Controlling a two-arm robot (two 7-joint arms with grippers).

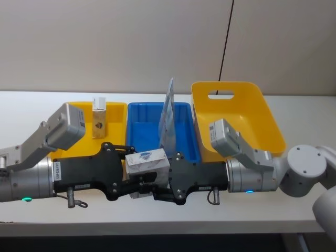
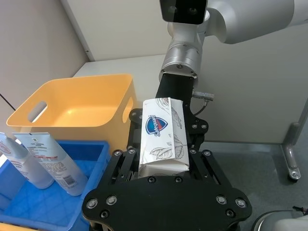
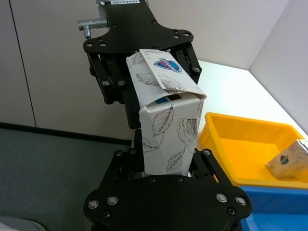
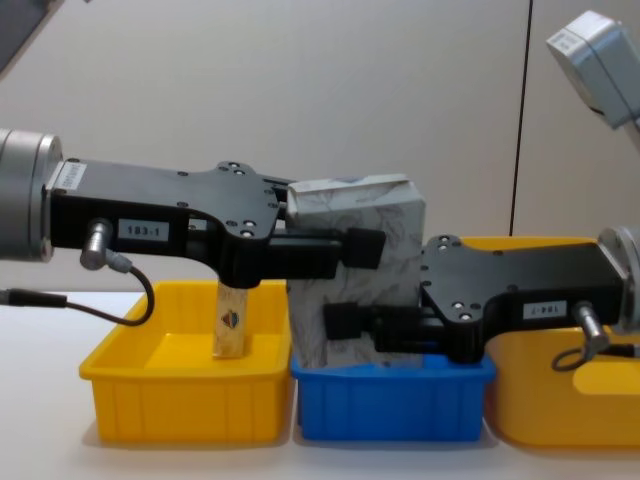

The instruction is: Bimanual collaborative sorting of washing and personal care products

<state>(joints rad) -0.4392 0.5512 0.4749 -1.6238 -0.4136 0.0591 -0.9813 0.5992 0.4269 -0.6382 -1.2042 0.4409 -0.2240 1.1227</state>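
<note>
Fingers (image 2: pixel 129 161) of the left gripper (image 1: pixel 134 173) and of the right gripper (image 1: pixel 165 181) are closed from opposite sides on the white-grey marbled pack (image 1: pixel 148 161). They hold it raised above the white table (image 1: pixel 31 110) near its front edge, just in front of the blue tray (image 1: pixel 142 131). Beyond the pack, two white and light-blue squeeze tubes stand upright in that tray. A slim beige carton (image 1: pixel 99 119) stands in the yellow tray (image 1: pixel 118 111) on the left, and a yellow handled basket (image 1: pixel 236 105) sits on the right. A plain grey wall (image 1: pixel 131 42) rises behind the table.
</note>
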